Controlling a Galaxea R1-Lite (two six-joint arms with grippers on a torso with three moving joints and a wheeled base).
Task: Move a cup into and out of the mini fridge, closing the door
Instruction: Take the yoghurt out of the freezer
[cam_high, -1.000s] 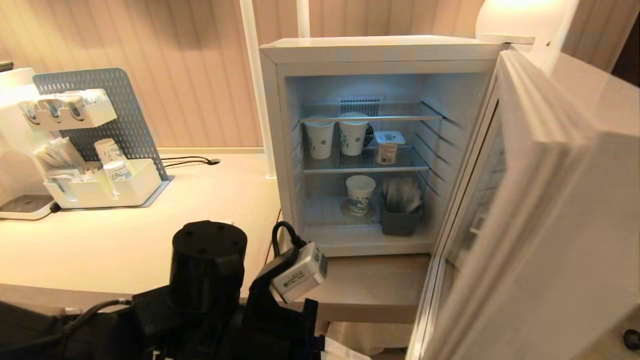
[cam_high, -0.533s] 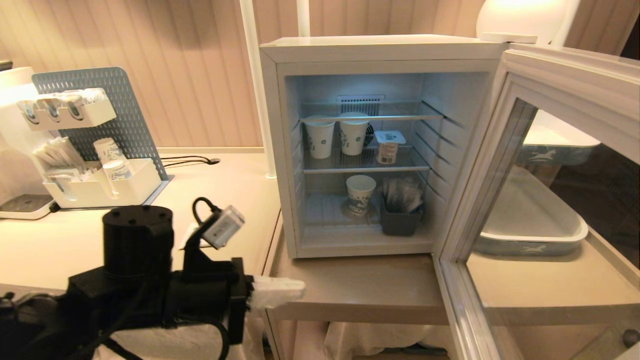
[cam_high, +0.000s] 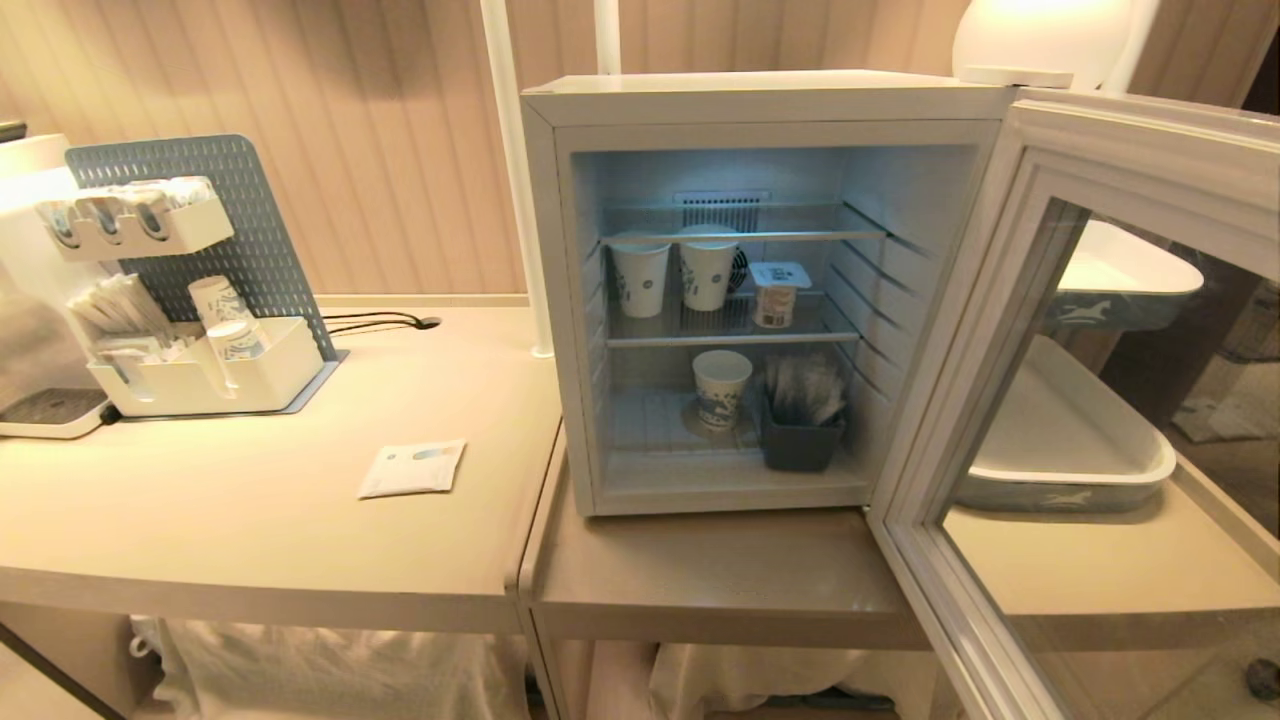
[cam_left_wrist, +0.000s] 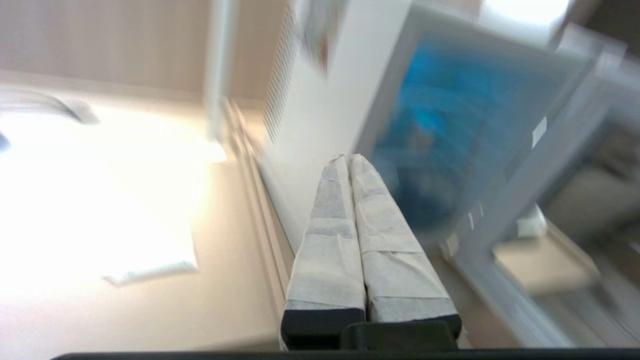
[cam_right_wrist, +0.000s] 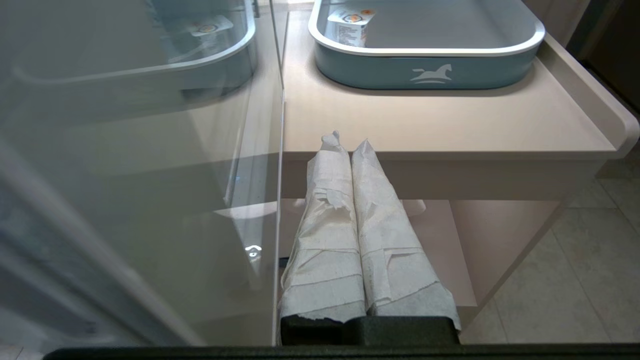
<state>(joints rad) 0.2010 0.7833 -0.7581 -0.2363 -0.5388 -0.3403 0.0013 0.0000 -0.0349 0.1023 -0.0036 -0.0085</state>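
Note:
The white mini fridge (cam_high: 740, 100) stands open on the low table, lit inside. Its glass door (cam_high: 1100, 150) is swung wide to the right. Two paper cups (cam_high: 639, 278) (cam_high: 707, 272) stand on the middle wire shelf and a third cup (cam_high: 720, 388) on the fridge floor. Neither arm shows in the head view. In the left wrist view my left gripper (cam_left_wrist: 348, 159) is shut and empty, its taped fingers pointing at the fridge's left front corner (cam_left_wrist: 320, 125). My right gripper (cam_right_wrist: 348, 142) is shut and empty, below the table edge beside the door glass (cam_right_wrist: 150, 175).
A yogurt pot (cam_high: 777, 292) and a dark bin of packets (cam_high: 800, 440) share the fridge. A blue-grey tray (cam_high: 1060, 490) sits behind the door. On the left counter are a sachet (cam_high: 412, 468), a white organizer with cups (cam_high: 200, 385) and a water dispenser (cam_high: 30, 300).
The left arm has swung left and risen out of the head view. The door has swung from half open to wide open on the right.

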